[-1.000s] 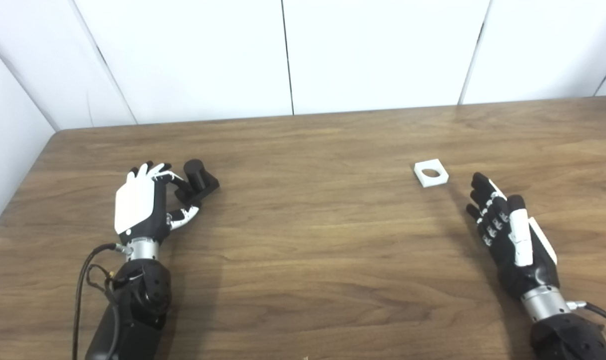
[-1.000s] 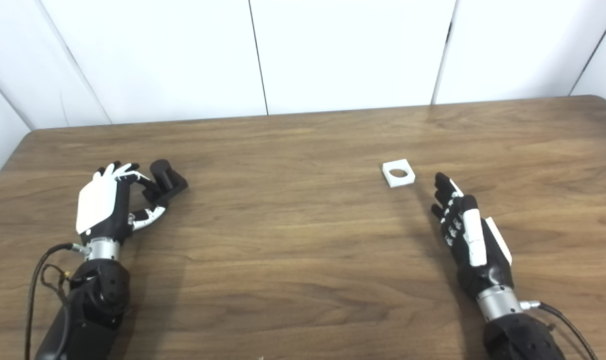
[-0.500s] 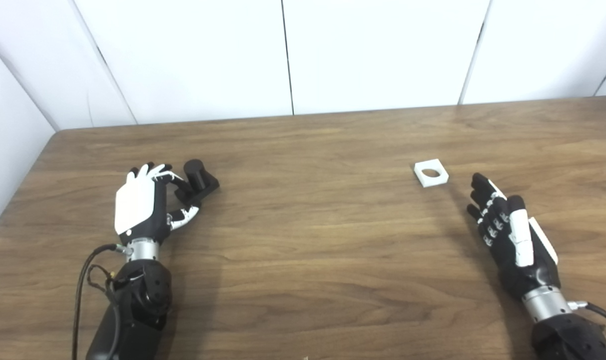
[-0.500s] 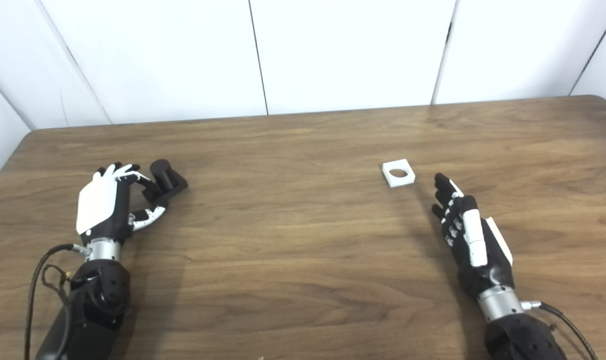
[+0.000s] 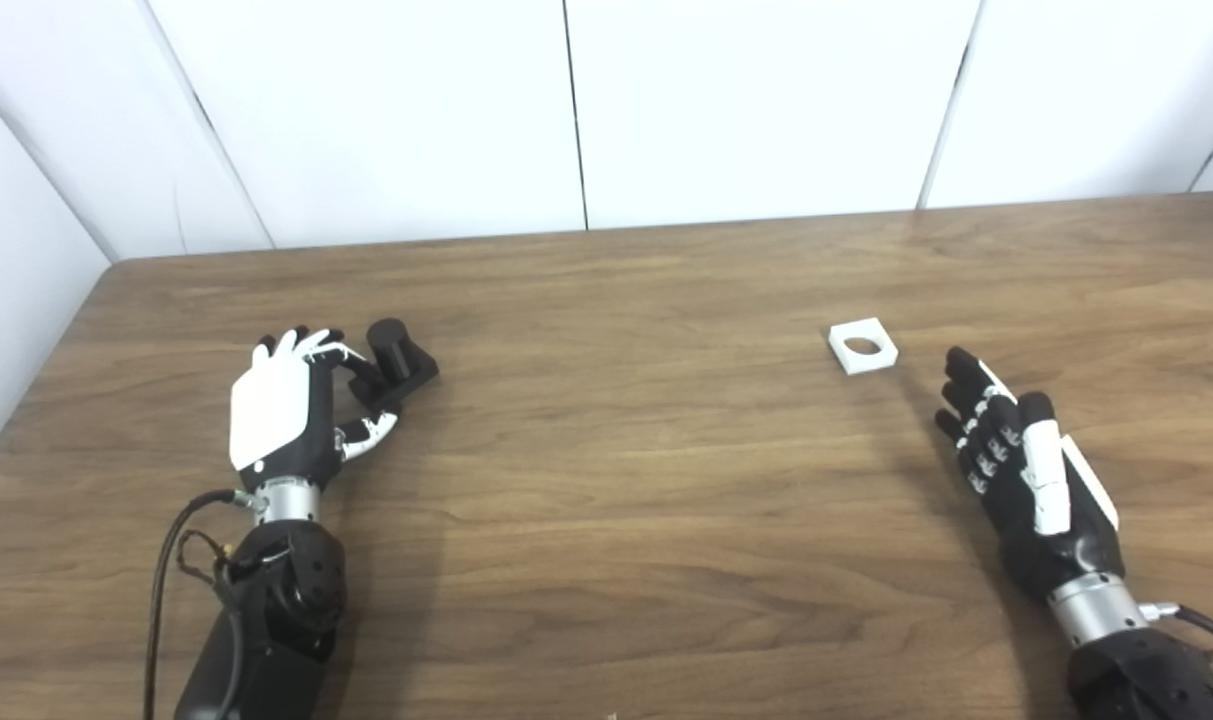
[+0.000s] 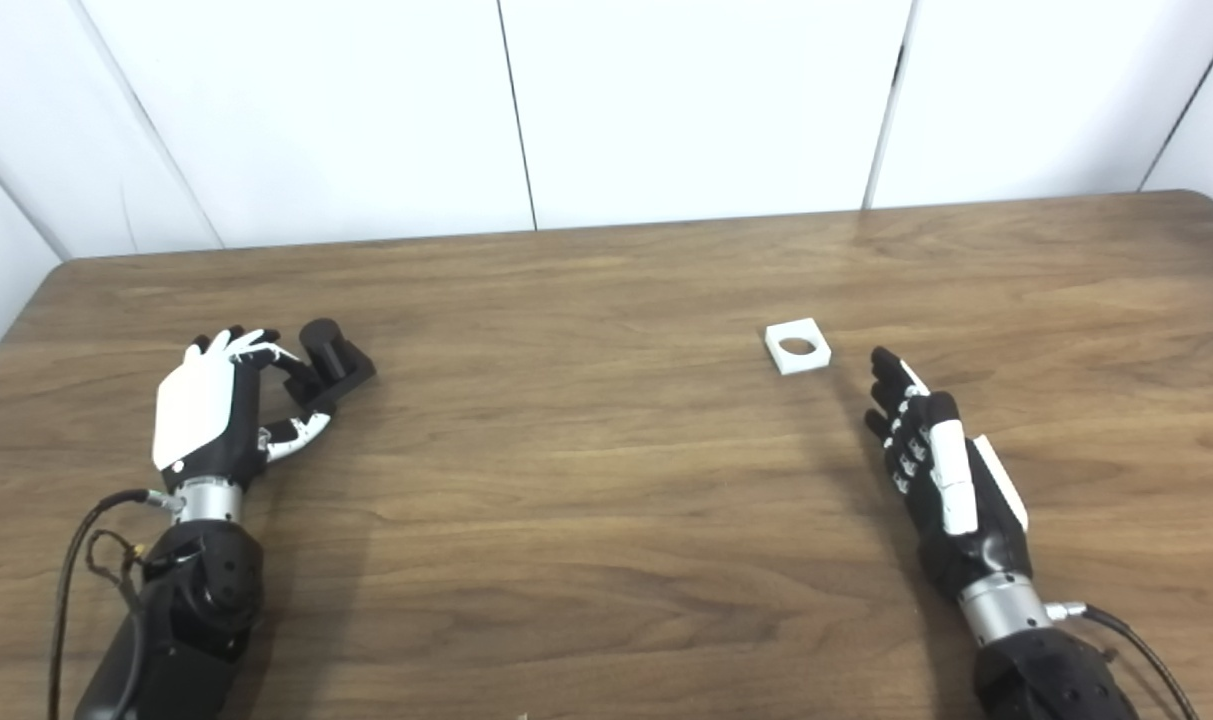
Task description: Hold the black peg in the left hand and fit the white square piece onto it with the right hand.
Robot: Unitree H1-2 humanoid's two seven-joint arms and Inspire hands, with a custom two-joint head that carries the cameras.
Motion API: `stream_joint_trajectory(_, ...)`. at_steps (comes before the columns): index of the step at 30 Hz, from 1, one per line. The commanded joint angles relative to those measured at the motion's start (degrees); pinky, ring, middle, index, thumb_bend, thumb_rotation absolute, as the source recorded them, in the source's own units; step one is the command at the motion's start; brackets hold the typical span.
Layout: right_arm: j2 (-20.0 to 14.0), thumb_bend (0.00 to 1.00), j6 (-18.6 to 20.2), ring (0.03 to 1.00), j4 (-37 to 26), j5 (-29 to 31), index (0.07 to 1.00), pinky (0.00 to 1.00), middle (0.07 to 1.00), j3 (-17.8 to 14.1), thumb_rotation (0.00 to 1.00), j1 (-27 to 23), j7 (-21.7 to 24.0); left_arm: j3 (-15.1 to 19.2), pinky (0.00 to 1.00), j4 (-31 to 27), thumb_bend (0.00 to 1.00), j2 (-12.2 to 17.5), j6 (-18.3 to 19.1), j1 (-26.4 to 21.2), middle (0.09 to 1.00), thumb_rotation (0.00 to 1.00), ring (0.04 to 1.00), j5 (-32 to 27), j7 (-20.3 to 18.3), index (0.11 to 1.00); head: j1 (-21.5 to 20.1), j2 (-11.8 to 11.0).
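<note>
The black peg (image 5: 391, 342), a short cylinder on a square black base, stands on the table at the left. My left hand (image 5: 291, 405) lies just left of it, fingers and thumb curled in and pinching the near-left edge of the base; the peg still rests on the wood. The white square piece (image 5: 863, 346), with a round hole in it, lies flat on the right part of the table. My right hand (image 5: 1021, 460) is open with straight fingers, a short way nearer and to the right of the piece, not touching it.
The brown wooden table (image 5: 616, 500) spreads between the two hands. White wall panels (image 5: 566, 110) rise behind its far edge, and its left edge (image 5: 36, 380) runs close to my left hand. A black cable (image 5: 166, 560) hangs beside the left forearm.
My right hand has not moved. The left hand and the peg have not moved.
</note>
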Motion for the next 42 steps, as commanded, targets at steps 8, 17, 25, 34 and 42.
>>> stream_joint_trajectory(8,-0.3,0.7,-0.9,1.0,-1.1,0.0,0.943,1.0,0.99,0.5,0.99,-0.3,0.4,-2.0,0.98,-4.6,0.52,0.9,-0.4,1.6,0.83,0.07,0.924,1.5,-1.0,0.486,0.1,0.3)
stream_joint_trajectory(17,-0.1,0.68,-1.0,1.0,-1.2,-0.2,0.95,1.0,0.997,1.0,1.0,-0.2,0.3,-3.5,0.98,-7.7,0.51,0.2,-1.4,3.7,0.838,0.08,0.931,1.7,-2.7,0.486,0.1,0.5)
stream_joint_trajectory(25,-0.1,0.67,-1.2,1.0,-1.0,0.5,0.96,1.0,1.0,1.5,1.0,0.0,1.0,-5.8,0.97,-12.2,0.51,-0.5,-1.6,5.9,0.841,0.08,0.935,2.8,-4.9,0.486,-0.2,0.5)
stream_joint_trajectory(34,0.0,0.66,-2.1,1.0,-0.3,0.2,0.952,1.0,1.0,1.8,1.0,0.1,1.0,-9.4,0.96,-15.9,0.51,-1.4,-3.8,7.9,0.843,0.08,0.928,5.0,-6.0,0.488,-0.5,0.6)
stream_joint_trajectory(42,0.2,0.65,-2.0,1.0,-0.6,-0.2,0.95,1.0,1.0,2.0,1.0,0.3,0.7,-11.8,0.96,-18.9,0.51,-3.0,-4.0,9.3,0.852,0.08,0.928,7.1,-8.3,0.488,-0.7,0.8)
